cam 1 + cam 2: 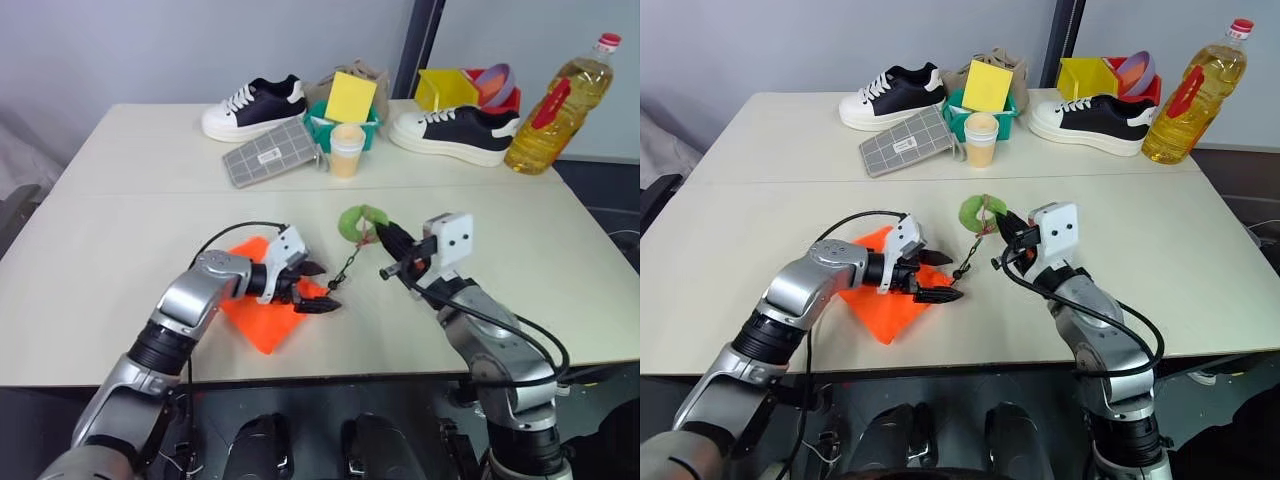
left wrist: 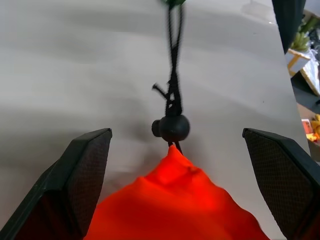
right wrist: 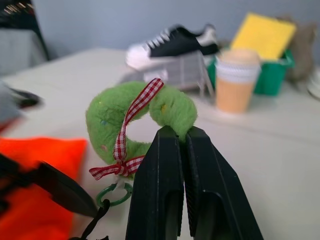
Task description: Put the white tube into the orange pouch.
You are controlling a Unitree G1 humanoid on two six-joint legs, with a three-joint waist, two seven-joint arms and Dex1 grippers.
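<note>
The orange pouch (image 1: 262,318) lies flat on the table near the front edge, and its black cord (image 1: 346,264) rises up to a round fuzzy green tag (image 1: 357,220). My left gripper (image 1: 326,288) is open at the pouch's gathered neck (image 2: 175,165), with a finger on each side of it and the cord stopper (image 2: 172,128) just ahead. My right gripper (image 3: 179,134) is shut on the green tag (image 3: 120,117) and holds it above the table, so the cord is pulled taut. The white tube is out of view.
Along the back of the table stand two black-and-white sneakers (image 1: 255,106) (image 1: 455,130), a grey grid pouch (image 1: 270,153), a cream cup (image 1: 346,150), a green basket with a yellow sponge (image 1: 350,100), a yellow box (image 1: 445,88) and an oil bottle (image 1: 560,105).
</note>
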